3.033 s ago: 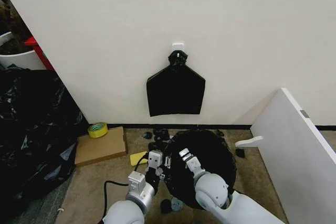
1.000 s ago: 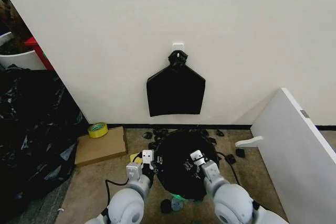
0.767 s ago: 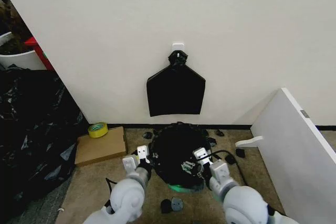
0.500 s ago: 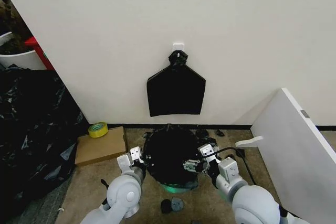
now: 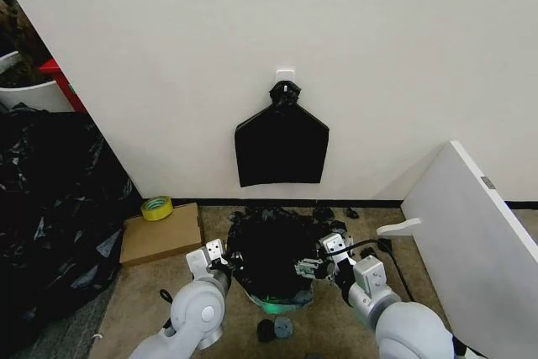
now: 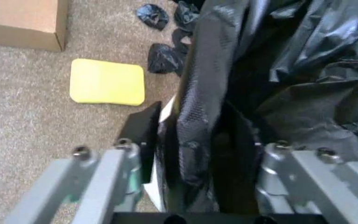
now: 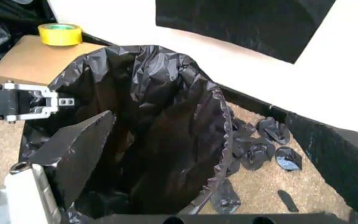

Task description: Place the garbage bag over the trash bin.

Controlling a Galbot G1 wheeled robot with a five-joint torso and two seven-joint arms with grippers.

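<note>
Left gripper [image 5: 220, 260]: lower centre-left of the head frame, at the left rim of the bag-draped bin; in the left wrist view [image 6: 195, 154] its two fingers are opening, a fold of bag film between them.
Right gripper [image 5: 317, 261]: lower centre-right of the head frame, at the opposite rim; one dark finger [image 7: 73, 154] sits inside the bag mouth; fully open.
Garbage bag, thin glossy crinkled black plastic [image 5: 271, 245]: one, lower centre of the head frame, mouth spread open [image 7: 160, 116].
Trash bin, round plastic [image 5: 277, 299]: one, under the bag; pale green base peeks out below it.
Flat black bundle [image 5: 281, 145]: one, hung on the wall, frame centre.
Yellow tape roll [image 5: 156, 207]: one, on the brown cardboard box [image 5: 160, 234], lower left.
Yellow pad [image 6: 107, 82]: one, on carpet beside the bin.
</note>
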